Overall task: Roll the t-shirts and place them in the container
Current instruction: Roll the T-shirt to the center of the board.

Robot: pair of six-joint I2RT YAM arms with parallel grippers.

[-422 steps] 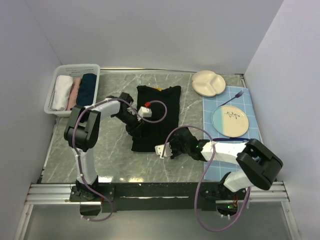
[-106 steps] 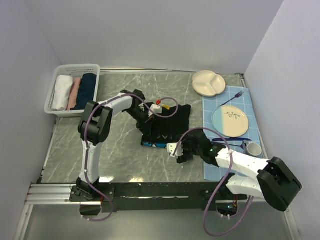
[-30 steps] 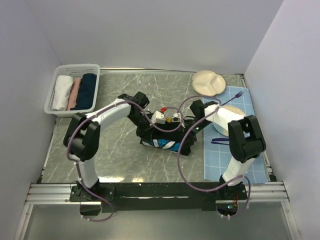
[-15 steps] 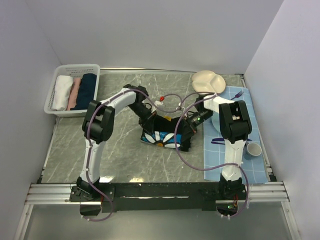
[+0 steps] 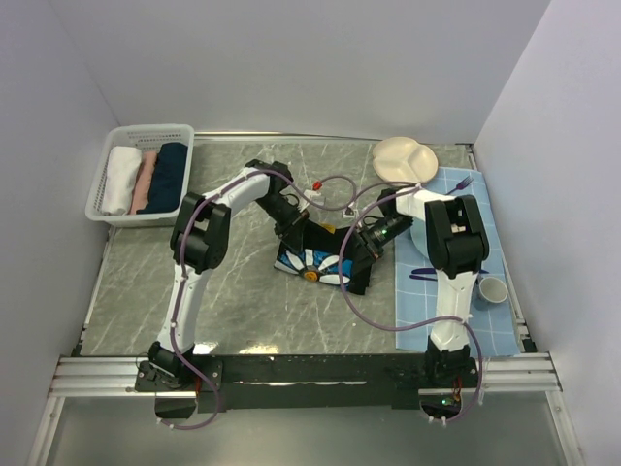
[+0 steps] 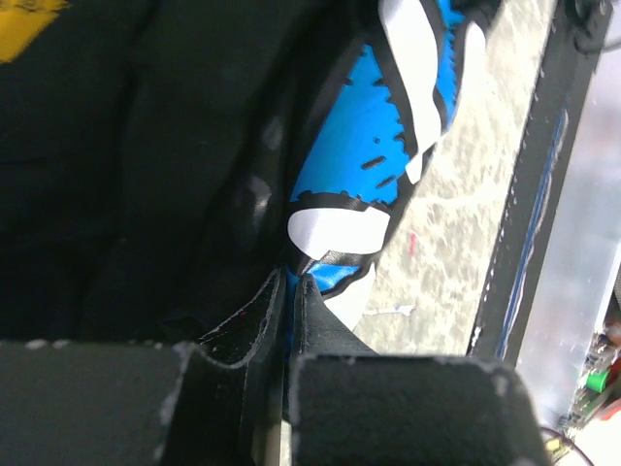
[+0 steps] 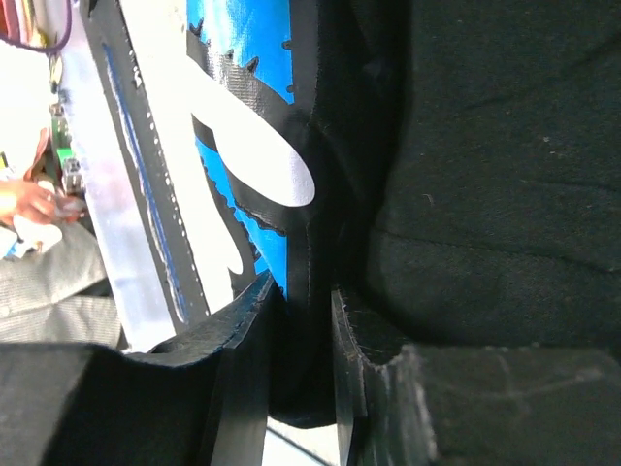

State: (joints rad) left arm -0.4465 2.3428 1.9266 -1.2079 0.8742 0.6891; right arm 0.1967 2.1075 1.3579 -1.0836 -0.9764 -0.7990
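Observation:
The black t-shirt [image 5: 325, 254] lies part-rolled in the middle of the table, its white-and-blue flower print [image 5: 312, 265] facing up at the near side. My left gripper [image 5: 296, 233] is shut on the shirt's left edge; the left wrist view shows the cloth [image 6: 175, 165] pinched between the fingers [image 6: 325, 335], with a yellow tag [image 6: 29, 15] at the top left. My right gripper [image 5: 361, 248] is opening at the shirt's right edge; the right wrist view shows black cloth [image 7: 485, 146] and print [image 7: 243, 58] between the fingers [image 7: 243, 320]. White, pink and navy t-shirts [image 5: 146, 177] lie rolled in the basket.
A white basket [image 5: 109, 209] stands at the back left. A cream divided plate [image 5: 405, 158] is at the back right. A light-blue gridded mat [image 5: 490, 243] on the right carries a plate, a fork [image 5: 458, 184] and a small cup [image 5: 491, 289].
Over the last second both grippers turned the roll over, so more of the flower print now faces up. The right arm stayed at the shirt's right edge.

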